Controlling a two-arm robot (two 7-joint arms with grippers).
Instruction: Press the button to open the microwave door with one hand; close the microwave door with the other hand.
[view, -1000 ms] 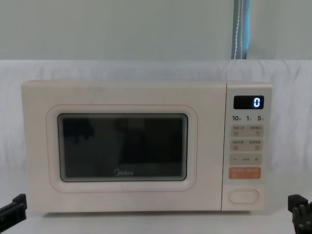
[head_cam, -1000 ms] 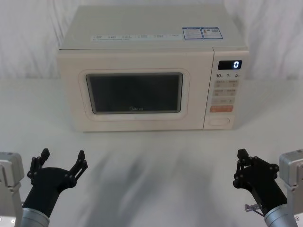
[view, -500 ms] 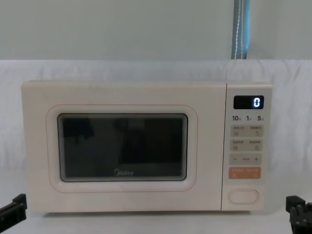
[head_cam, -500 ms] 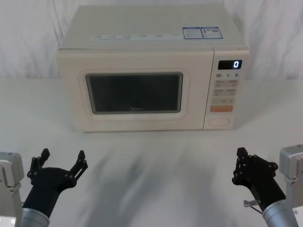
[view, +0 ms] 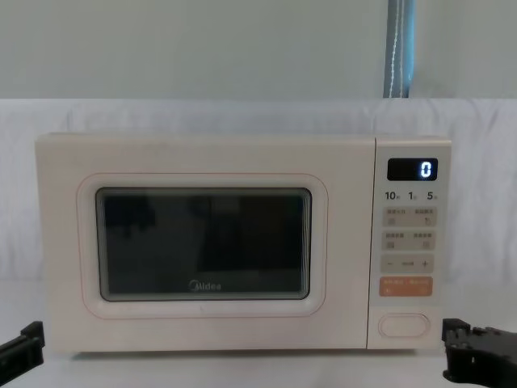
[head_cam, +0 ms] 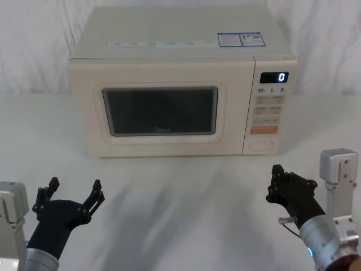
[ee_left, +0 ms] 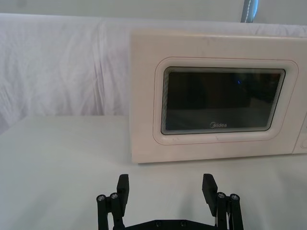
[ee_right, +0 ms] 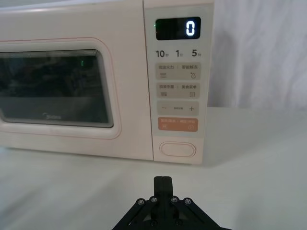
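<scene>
Our right end effector, prongs clenched, has advanced toward the button; the microwave door stays closed. Left end effector parked, released.

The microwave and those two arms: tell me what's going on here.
Nothing is touching the microwave yet. Its door is shut and the display reads 0. The right gripper, fingers together, has crept forward over the table toward the control panel and sits lined up in front of the wide cream button, still well short of it. The left gripper stays parked near the robot, fingers spread, facing the door.
</scene>
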